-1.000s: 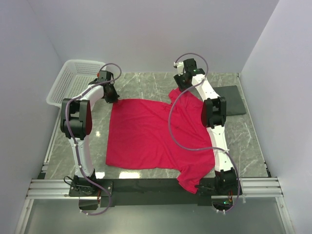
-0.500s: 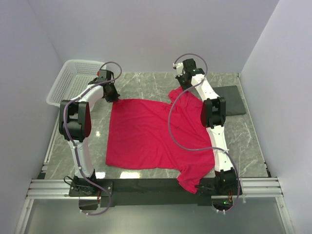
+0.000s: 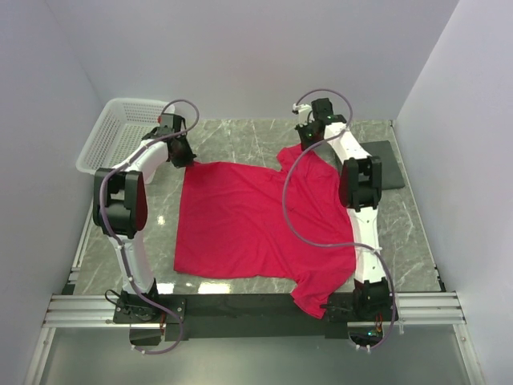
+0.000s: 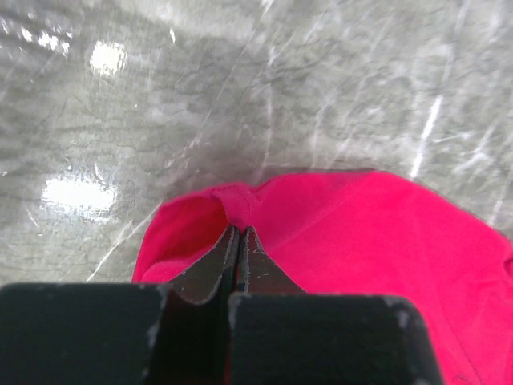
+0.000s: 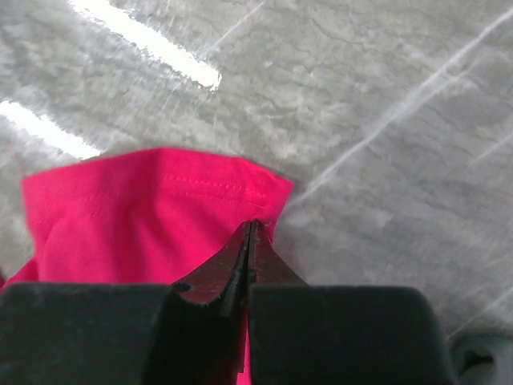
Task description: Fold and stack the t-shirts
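One crimson t-shirt (image 3: 240,220) lies spread flat on the marble table, with a sleeve hanging over the near edge by the right arm's base. My left gripper (image 3: 185,162) sits at the shirt's far left corner. In the left wrist view it (image 4: 240,229) is shut on a small pinched ridge of the red fabric (image 4: 377,233). My right gripper (image 3: 308,146) is at the far right corner. The right wrist view has it (image 5: 252,224) shut on the stitched hem corner of the shirt (image 5: 136,212).
A white mesh basket (image 3: 120,128) stands at the far left corner, just behind the left arm. A dark mat (image 3: 386,164) lies at the right edge of the table. Bare marble (image 3: 240,136) runs along the far side beyond the shirt.
My right gripper has shut on the shirt's far right corner, and its wrist has shifted slightly right and away. The left gripper stays shut on its corner.
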{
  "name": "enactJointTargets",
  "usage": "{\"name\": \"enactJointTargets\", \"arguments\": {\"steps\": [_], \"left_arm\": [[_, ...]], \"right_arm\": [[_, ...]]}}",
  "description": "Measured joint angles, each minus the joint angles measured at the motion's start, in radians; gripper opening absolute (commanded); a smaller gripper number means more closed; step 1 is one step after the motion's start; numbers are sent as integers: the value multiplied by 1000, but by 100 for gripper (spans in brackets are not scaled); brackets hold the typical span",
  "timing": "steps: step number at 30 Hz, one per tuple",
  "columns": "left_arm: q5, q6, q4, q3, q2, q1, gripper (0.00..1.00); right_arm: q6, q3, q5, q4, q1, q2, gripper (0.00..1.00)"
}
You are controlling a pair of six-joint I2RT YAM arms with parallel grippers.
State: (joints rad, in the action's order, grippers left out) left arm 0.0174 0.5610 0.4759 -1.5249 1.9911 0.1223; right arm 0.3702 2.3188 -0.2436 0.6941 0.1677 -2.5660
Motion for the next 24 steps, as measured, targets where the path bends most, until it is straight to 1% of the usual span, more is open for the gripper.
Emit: {"name": "enactJointTargets", "arguments": {"steps": [7,14,24], "left_arm": [[0,0,-24,18,-63,0,1],[5,-2,-58,64,-106,0,1],[18,-21,-100,143,-188,-17,1]], "right_arm": [[-33,-82,-132,-14,-45,122,0],[-45,-120,-261,-24,-76,254,0],[-48,-202,-411,-3,-106,355,0]]}}
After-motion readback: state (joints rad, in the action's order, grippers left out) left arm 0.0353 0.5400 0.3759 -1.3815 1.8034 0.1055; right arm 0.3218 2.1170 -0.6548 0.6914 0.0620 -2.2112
